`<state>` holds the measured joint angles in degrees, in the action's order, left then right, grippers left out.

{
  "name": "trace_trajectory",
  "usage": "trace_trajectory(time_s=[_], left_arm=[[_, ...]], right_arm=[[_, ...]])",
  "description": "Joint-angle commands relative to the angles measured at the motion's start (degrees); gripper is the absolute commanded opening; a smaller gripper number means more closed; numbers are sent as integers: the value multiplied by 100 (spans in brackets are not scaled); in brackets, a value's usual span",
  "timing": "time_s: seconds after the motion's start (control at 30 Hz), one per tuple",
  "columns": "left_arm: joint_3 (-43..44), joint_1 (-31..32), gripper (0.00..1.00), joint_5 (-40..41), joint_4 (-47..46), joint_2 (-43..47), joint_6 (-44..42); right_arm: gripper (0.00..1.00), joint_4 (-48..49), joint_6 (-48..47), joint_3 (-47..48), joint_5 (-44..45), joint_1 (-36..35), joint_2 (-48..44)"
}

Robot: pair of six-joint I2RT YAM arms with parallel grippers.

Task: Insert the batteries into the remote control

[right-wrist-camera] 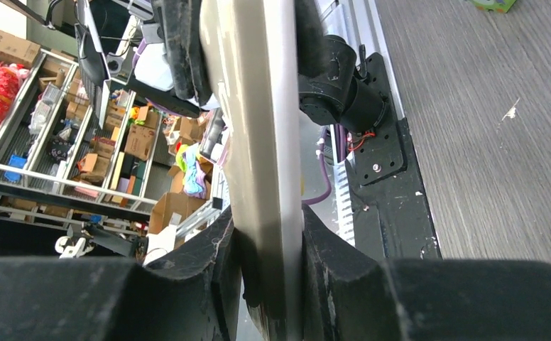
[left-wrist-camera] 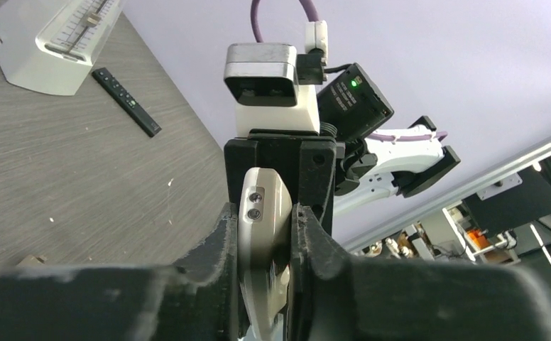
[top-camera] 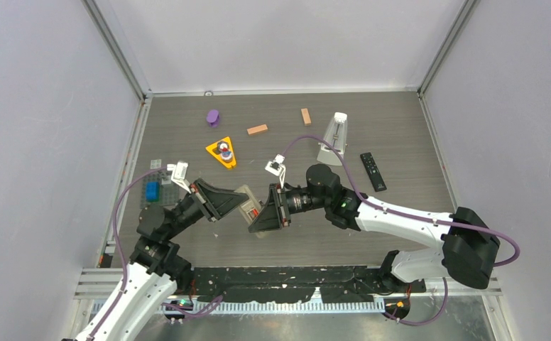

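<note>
Two claws share one light-grey plastic remote control (top-camera: 247,199), which is held off the grey wood-grain desk (top-camera: 400,121) above the middle of its near half.

Close to the desk's left edge lies a small blue block (top-camera: 152,190). Just to its right, the left claw (left-wrist-camera: 262,227) is clamped on the remote. Its black fingers (left-wrist-camera: 219,241) press against both flat sides of the casing, with no gap showing. The left wrist view shows two small round marks on the remote's narrow face, too small to identify.

Toward the far edge sits a squat purple piece (top-camera: 213,117). Nearer than it lies a yellow triangular plate (top-camera: 216,148) carrying small red and dark bits. Whether these are the batteries cannot be told, but a red battery shows in the held remote's open compartment.

The right claw (right-wrist-camera: 265,234) grips the other end of the same remote, facing the left claw. The right wrist view shows the remote edge-on, pinched tight between two black pads (right-wrist-camera: 326,249).

Further right, an orange-brown rectangular block (top-camera: 257,129) lies flat on the desk. A second orange-brown block (top-camera: 305,116) lies nearer the far edge, well apart from the first. Beyond them stands a white wedge-shaped device with a scale on its face (top-camera: 334,138). A slim black remote (top-camera: 373,171) lies flat just beside it, toward the desk's right edge.
</note>
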<state>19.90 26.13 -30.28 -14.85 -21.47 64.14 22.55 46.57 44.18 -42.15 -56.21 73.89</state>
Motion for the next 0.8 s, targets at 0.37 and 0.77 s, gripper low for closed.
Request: trace_trajectory(time_s=[0.37,0.77], left_arm=[[704,-11,0,2068,2830,284,-1059],[1321,-17,0,5121,5052,1143,-1399]], right_arm=[[89,-1229,-940,203,1521,27,-611],[58,-3027,-2008,854,4226,5,415]])
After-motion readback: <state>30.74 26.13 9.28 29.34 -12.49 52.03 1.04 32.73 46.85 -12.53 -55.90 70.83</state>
